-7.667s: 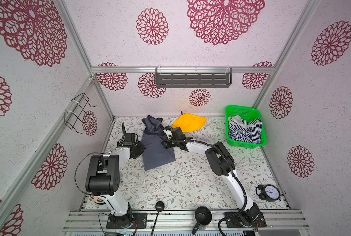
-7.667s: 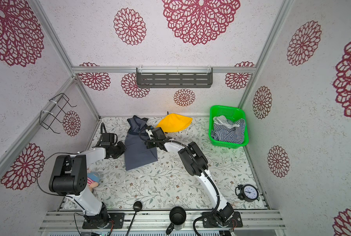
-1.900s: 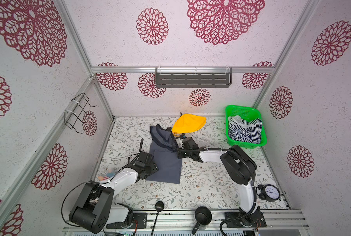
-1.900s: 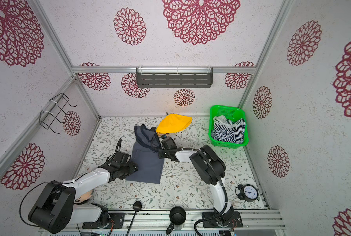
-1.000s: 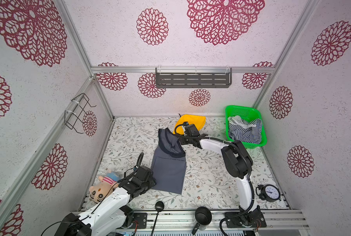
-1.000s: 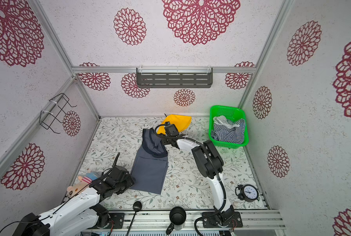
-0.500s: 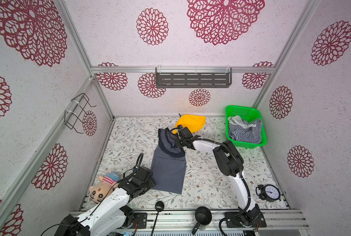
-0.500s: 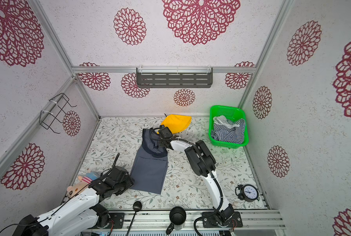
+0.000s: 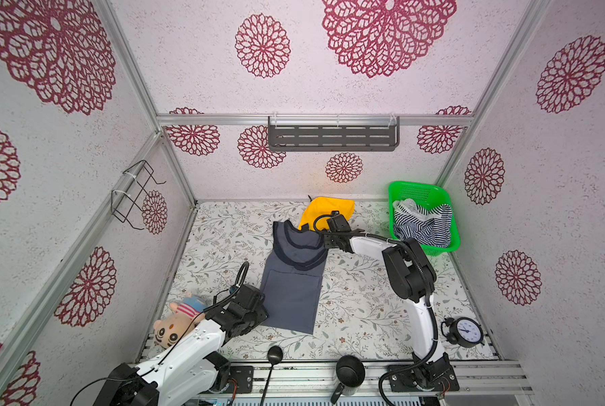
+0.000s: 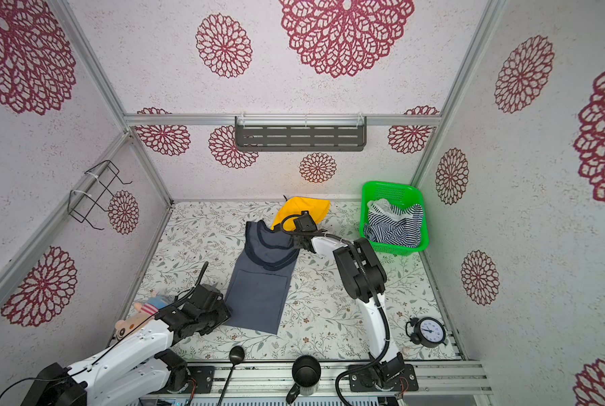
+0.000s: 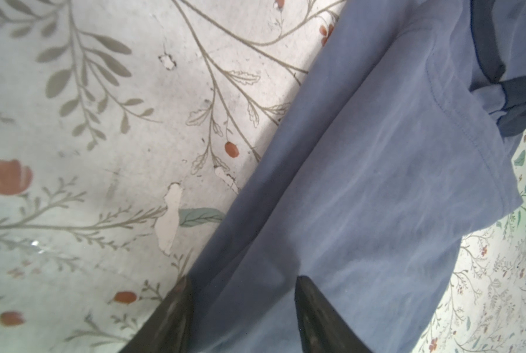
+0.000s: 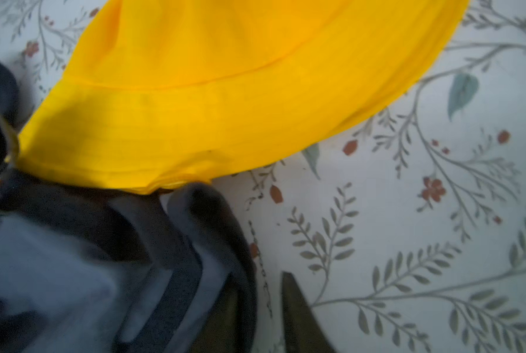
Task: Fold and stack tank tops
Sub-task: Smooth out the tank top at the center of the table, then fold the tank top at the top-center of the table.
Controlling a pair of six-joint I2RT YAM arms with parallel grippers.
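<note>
Ok so, biggest stuff first. The floral table fills the lower middle of both top views. The grey-blue tank top lies flat along it dead centre, straps toward the top of the frame. A stitched hem line runs across its middle, so I'd guess the lower part is doubled up and we're mid-fold on top 1 of 2.

The green basket sits right of centre with the striped tank top bunched inside, not folded yet. The yellow hat is just above the grey top, its brim touching the strap end.

Right gripper is at the top's upper right shoulder. In the right wrist view its jaws stand apart, navy trim lying against 1 finger, nothing pinched. Left gripper is at the lower left corner, jaws apart too, cloth running between them but not clamped.

Next move, imo: both need to close on cloth only, and the right one has to catch the strap without snagging the hat brim.
</note>
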